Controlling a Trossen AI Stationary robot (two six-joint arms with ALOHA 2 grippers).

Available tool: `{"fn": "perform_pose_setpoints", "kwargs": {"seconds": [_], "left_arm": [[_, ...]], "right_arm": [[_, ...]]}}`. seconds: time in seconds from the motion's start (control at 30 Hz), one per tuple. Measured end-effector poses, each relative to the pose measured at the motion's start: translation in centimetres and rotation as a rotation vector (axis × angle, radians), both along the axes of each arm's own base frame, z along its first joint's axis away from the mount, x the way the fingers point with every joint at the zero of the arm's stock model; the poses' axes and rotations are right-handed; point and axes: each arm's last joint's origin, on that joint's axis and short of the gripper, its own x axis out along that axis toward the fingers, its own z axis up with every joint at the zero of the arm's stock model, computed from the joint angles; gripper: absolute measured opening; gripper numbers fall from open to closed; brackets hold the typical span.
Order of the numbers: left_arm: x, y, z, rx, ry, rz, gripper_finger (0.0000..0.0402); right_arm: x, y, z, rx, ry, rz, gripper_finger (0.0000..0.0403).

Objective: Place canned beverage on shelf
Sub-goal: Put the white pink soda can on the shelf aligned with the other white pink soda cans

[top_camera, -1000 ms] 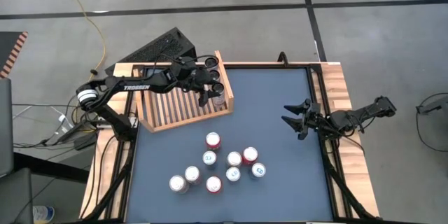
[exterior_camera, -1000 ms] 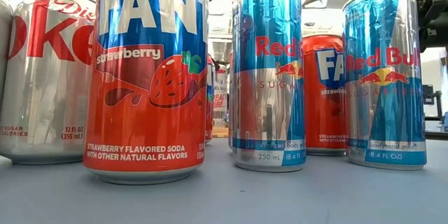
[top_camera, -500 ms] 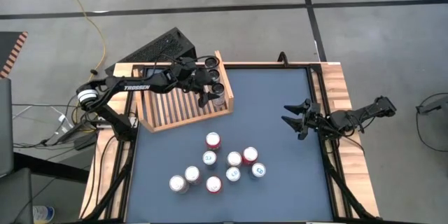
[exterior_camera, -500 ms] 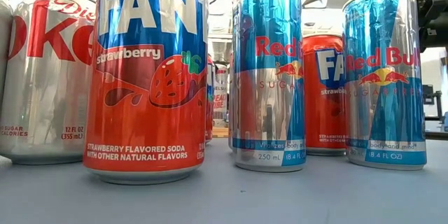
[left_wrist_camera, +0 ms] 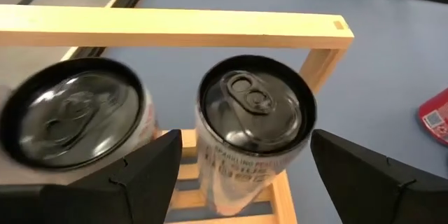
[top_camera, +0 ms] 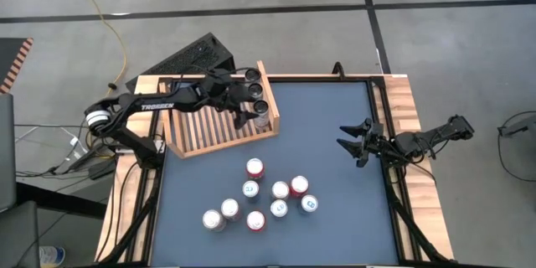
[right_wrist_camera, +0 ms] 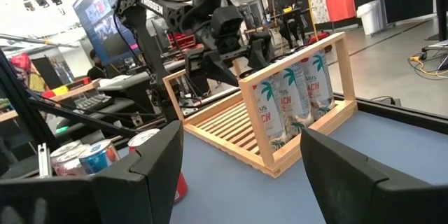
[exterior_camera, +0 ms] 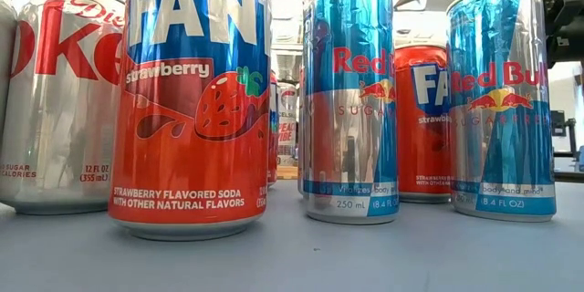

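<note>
The light-wood slatted shelf stands at the table's far left. Three cans stand upright in a row along its right side board; they show in the right wrist view. My left gripper is open over the shelf. In the left wrist view its fingers stand on either side of the nearest can, which rests on its base on the slats, a narrow gap on each side. A second can stands beside it. My right gripper is open and empty above the table's right side.
Several loose cans stand in a cluster on the blue mat at the near middle; they fill the low view, among them a strawberry soda can. A black ridged box lies behind the shelf. Bare mat lies between shelf and right arm.
My left arm has drawn back a little toward the table's left edge, its gripper still open around the can at the shelf's near right. The can has stayed upright on the slats.
</note>
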Motion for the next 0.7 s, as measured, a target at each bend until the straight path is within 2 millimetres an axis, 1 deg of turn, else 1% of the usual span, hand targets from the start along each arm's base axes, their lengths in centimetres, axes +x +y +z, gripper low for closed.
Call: {"fn": "perform_pose_setpoints", "kwargs": {"seconds": [0.2,0.3,0.37,0.47,0.57,0.63,0.7], "left_arm": [[-1.6,-1.1,1.6,0.03,0.056,0.033,0.0304],[-2.0,-2.5,2.7,0.069,0.063,0.041,0.0297],[-1.9,-4.0,3.3,0.118,0.061,0.017,0.028],[-1.0,-6.7,3.7,0.181,0.053,-0.067,0.0238],[0.0,-9.2,3.5,0.225,0.047,-0.137,0.0177],[0.7,-10.4,3.1,0.274,0.055,-0.138,0.0131],[1.3,-11.3,2.7,0.318,0.072,-0.102,0.0083]], "right_arm": [[0.0,0.0,0.0,0.0,0.0,0.0,0.0274],[0.0,0.0,0.0,0.0,0.0,0.0,0.0274],[0.0,0.0,0.0,0.0,0.0,0.0,0.0274],[0.0,0.0,0.0,0.0,0.0,0.0,0.0274],[0.0,0.0,0.0,0.0,0.0,0.0,0.0274],[0.0,0.0,0.0,0.0,0.0,0.0,0.0274],[0.0,0.0,0.0,0.001,0.0,0.0,0.0274]]}}
